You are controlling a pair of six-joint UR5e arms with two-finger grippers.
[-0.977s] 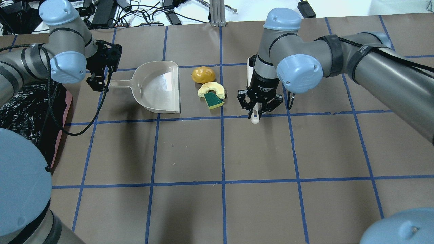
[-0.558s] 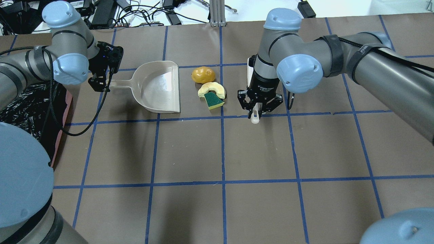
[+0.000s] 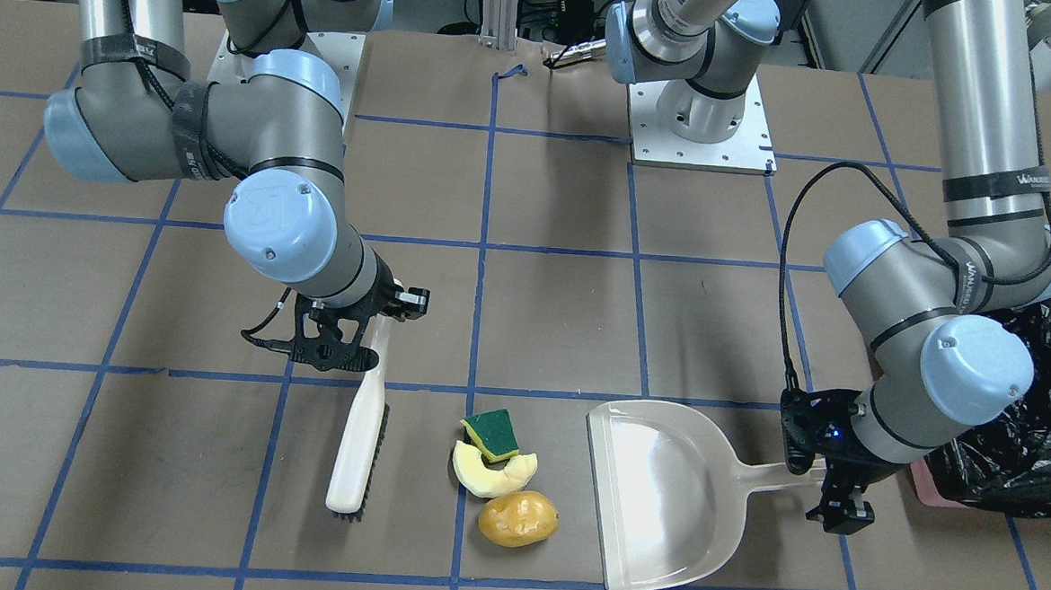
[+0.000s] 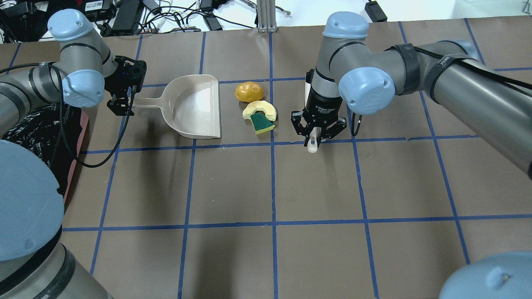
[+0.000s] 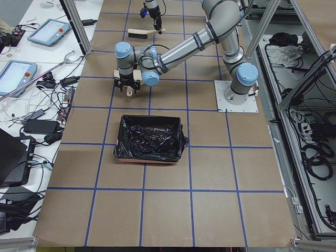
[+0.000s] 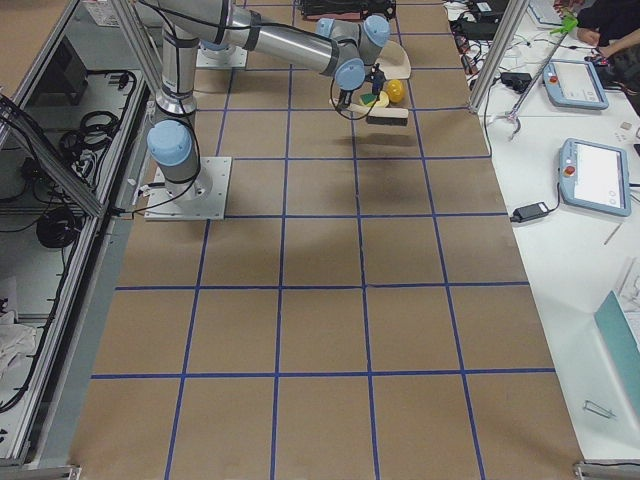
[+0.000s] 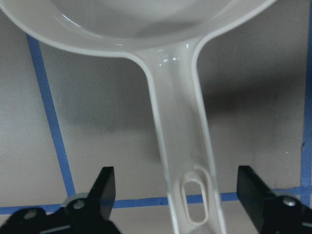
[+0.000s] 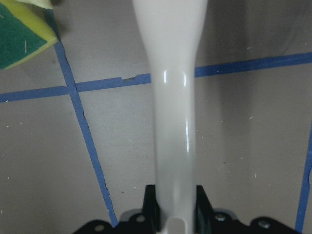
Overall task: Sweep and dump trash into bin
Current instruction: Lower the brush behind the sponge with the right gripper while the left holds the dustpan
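The trash lies in a cluster on the table: a yellow-brown potato-like lump (image 4: 249,91), a pale yellow crescent slice (image 4: 261,109) and a green-topped sponge piece (image 4: 262,123). The beige dustpan (image 4: 195,106) lies flat just left of them, mouth toward them. My left gripper (image 4: 128,99) is open, its fingers (image 7: 105,183) astride the end of the dustpan handle (image 7: 178,126). My right gripper (image 4: 316,135) is shut on the beige brush's handle (image 8: 173,97). The brush (image 3: 358,439) lies low on the other side of the trash. The black-lined pink bin (image 4: 25,137) is at the far left.
The brown table cover has a grid of blue tape lines (image 4: 272,182). Cables and power bricks (image 4: 124,16) lie beyond the table's far edge. The left arm's cable (image 4: 95,158) loops over the table beside the bin. The bin also shows in the exterior left view (image 5: 149,139).
The left arm has shifted slightly at the dustpan handle's end. The right gripper, the brush, the dustpan and the trash have not visibly moved.
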